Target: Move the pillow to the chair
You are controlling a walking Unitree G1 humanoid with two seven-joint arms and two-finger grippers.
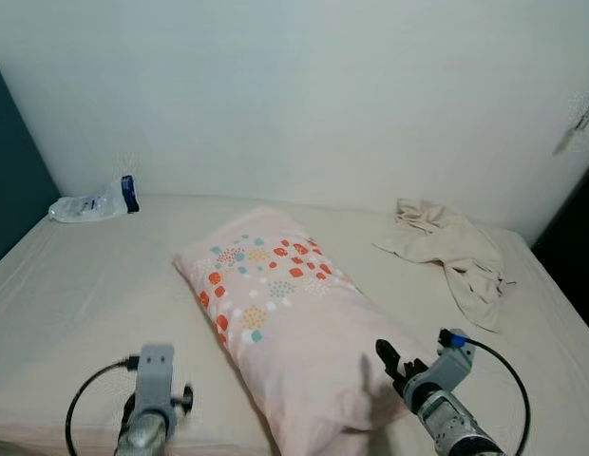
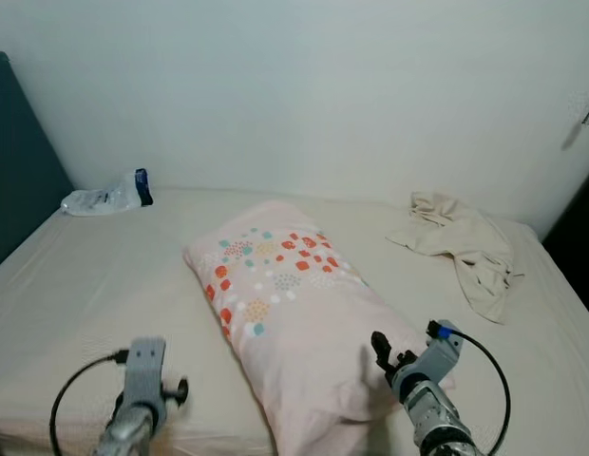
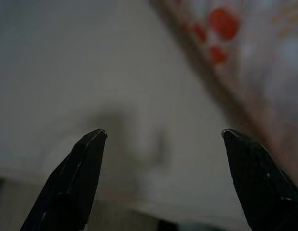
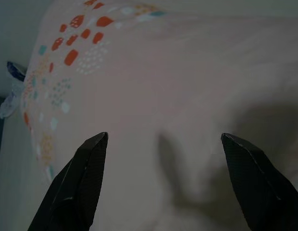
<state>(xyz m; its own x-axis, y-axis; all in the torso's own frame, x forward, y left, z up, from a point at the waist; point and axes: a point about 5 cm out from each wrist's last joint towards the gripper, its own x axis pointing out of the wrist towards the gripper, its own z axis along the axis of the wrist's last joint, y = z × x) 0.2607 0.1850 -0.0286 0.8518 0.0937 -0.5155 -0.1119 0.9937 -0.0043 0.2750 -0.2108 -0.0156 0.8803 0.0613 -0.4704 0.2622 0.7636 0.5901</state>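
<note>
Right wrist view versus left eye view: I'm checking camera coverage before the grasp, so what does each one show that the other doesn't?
Right wrist view alone: the right gripper seen along its own open black fingers, close above the pillow.

Left eye view alone: the whole bed, the crumpled beige cloth, the left gripper beside the pillow, and the wall.

Both: the patterned pillow, the right gripper, and the plastic bag at the bed's far corner.

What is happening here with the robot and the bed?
The robot stands at a bed with a patterned pillow lying on it. The right gripper is open and points at the pillow's near end. The left gripper is open too, over the sheet beside the pillow. Neither holds it yet. A crumpled cloth and a plastic bag also lie there.
</note>
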